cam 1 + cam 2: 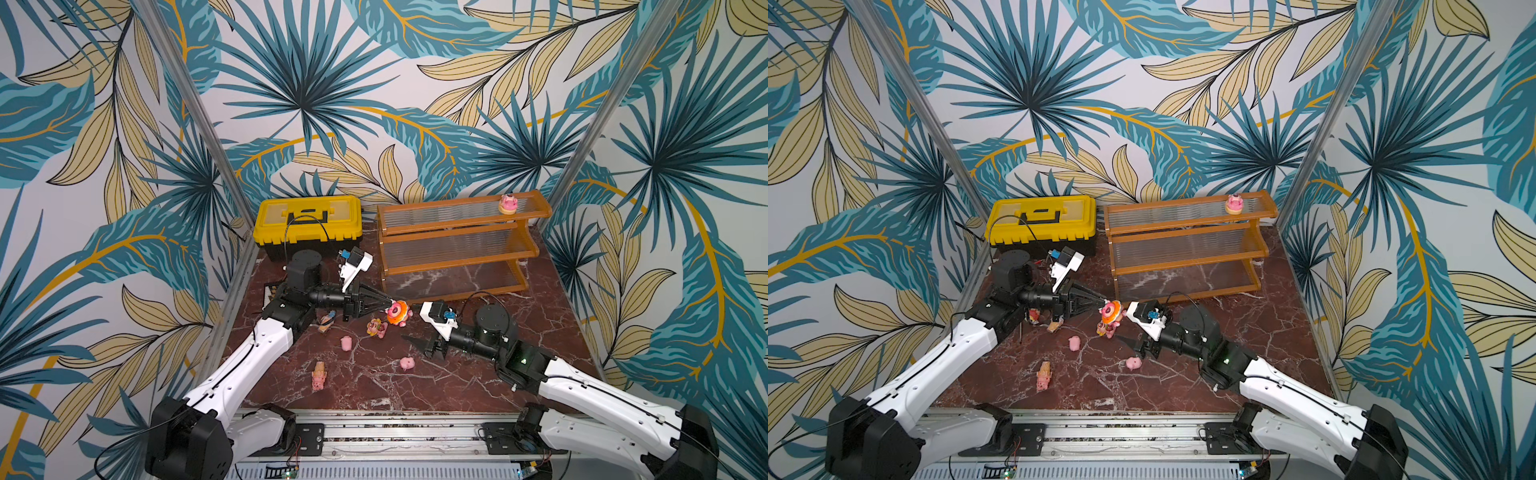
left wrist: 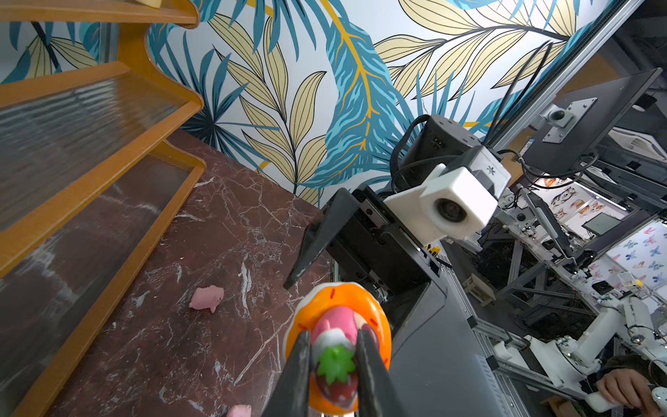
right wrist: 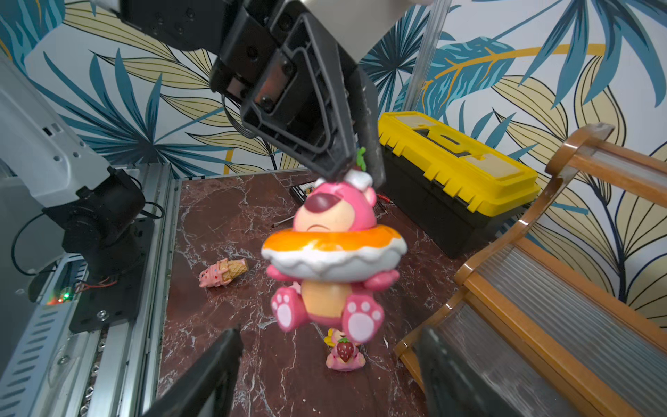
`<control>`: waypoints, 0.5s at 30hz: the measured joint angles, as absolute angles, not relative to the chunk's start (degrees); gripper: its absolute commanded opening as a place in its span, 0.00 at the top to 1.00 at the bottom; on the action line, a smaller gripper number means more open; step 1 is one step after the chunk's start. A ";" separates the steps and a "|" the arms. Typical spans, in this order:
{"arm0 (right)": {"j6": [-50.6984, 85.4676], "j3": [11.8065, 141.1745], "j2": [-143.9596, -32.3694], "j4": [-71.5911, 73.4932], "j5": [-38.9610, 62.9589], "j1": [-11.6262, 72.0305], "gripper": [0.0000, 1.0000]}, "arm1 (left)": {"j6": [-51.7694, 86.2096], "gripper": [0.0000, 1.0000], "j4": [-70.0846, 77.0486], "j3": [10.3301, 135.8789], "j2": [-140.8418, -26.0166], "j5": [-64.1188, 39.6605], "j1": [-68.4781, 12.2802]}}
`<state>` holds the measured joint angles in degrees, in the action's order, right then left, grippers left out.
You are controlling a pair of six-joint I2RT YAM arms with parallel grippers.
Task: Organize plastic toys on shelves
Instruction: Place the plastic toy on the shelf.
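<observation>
Mid-transfer, the left pincer [image 3: 355, 173] pinches the doughnut-ringed pink bear [image 3: 332, 231] by its head, the right pincer [image 3: 330, 335] spread facing it, so the next move probably calls for a steady handover toward the shelves [image 1: 436, 214].

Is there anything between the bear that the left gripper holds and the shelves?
Nothing visible. The bear, shut in the left gripper, hangs just before the shelves. The open right gripper is beside it, not between. One toy already stands on the top shelf.

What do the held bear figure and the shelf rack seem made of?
Bear figure: probably glossy moulded plastic; highlights gleam on its orange ring. Shelf rack: frame looks like varnished wood, shiny orange-brown; panels clear ribbed plastic, tabletop showing through.
</observation>
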<state>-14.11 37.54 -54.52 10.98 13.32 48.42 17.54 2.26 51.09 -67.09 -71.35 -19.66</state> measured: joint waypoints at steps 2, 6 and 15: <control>-14.22 37.65 -54.65 11.40 13.26 48.58 0.35 | 18.04 0.96 2.59 51.09 -67.09 -71.18 -19.66; -15.14 38.37 -54.87 10.87 11.81 49.60 0.39 | 18.72 0.96 2.55 51.11 -67.35 -70.48 -19.66; -21.47 39.62 -56.69 9.98 0.75 54.33 0.40 | 21.39 0.96 1.39 51.11 -69.04 -69.14 -19.64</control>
